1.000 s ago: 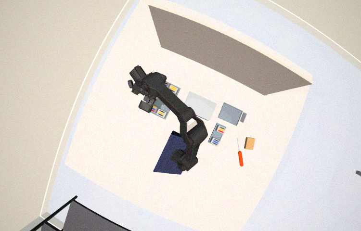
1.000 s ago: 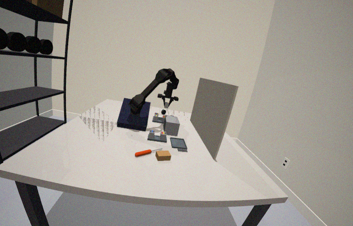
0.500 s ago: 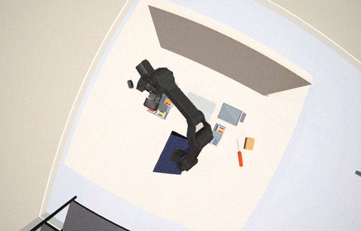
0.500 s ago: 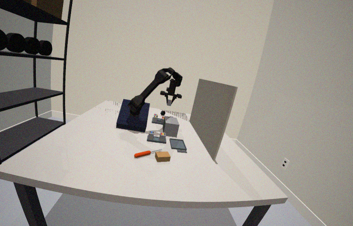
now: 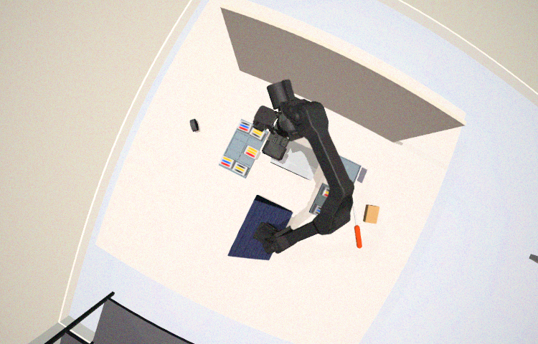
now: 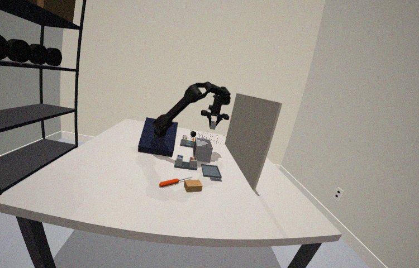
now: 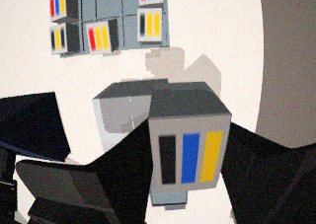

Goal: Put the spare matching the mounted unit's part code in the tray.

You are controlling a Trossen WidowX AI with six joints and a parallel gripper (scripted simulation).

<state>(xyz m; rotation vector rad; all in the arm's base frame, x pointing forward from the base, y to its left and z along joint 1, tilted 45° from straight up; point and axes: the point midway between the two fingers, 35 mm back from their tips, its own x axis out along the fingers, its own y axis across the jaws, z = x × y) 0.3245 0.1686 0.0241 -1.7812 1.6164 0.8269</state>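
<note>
Clearly, our gripper (image 5: 275, 133) (image 6: 213, 124) (image 7: 182, 121) is clamped on the black-blue-yellow spare (image 6: 213, 125) (image 7: 190, 152), above the grey box (image 5: 302, 165) (image 6: 203, 152) (image 7: 111, 117). Travelling too low toward the tray (image 5: 351, 167) (image 6: 211, 170) (image 7: 169, 204) beyond that box could knock the spare loose. The wrist view reveals its stripes; the top view hides them.
</note>
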